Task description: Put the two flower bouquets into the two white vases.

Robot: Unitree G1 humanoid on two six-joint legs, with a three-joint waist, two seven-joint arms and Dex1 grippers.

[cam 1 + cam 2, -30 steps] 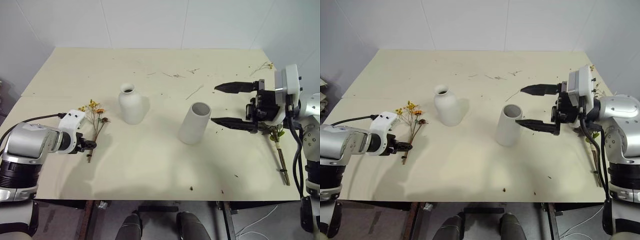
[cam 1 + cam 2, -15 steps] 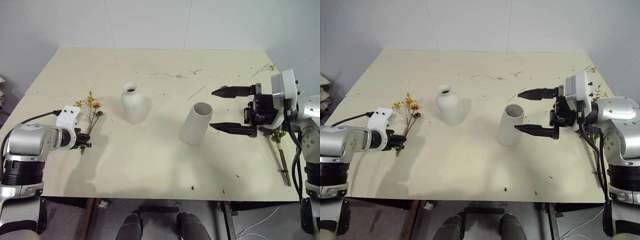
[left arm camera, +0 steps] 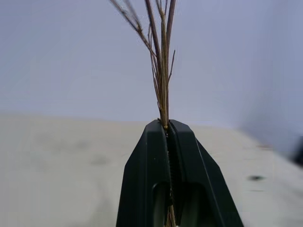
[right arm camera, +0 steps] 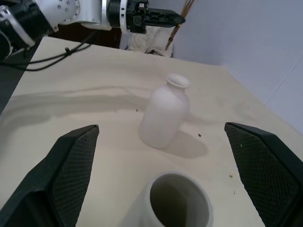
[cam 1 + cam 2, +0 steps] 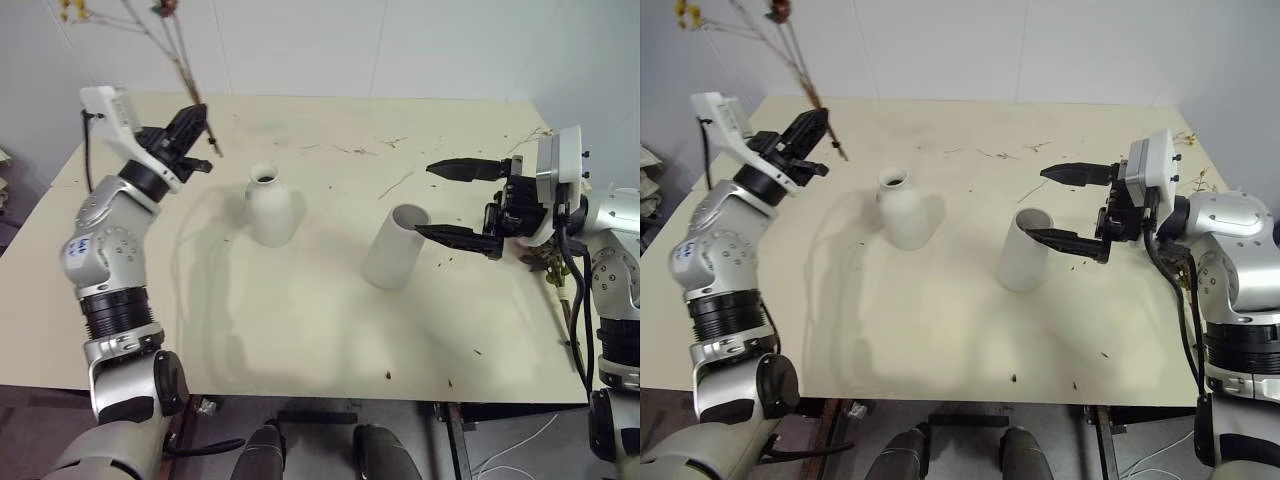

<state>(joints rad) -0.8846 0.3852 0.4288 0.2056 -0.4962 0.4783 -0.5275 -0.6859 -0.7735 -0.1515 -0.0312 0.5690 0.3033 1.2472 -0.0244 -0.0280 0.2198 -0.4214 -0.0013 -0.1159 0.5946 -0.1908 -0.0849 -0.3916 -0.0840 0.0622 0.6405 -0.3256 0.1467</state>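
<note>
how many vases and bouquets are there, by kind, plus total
white vases: 2, squat vase and tall vase
bouquets: 2, small dried bunch in the left gripper, larger bouquet partly hidden behind the right gripper
total: 4

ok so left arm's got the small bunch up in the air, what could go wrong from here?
1. The narrow-necked vase has a small mouth; the dried bunch is splayed and might miss it.
2. The left gripper pinches thin stems; they could slip or snap.
3. The right gripper, jaws open, flanks the tall vase and could knock it.
</note>
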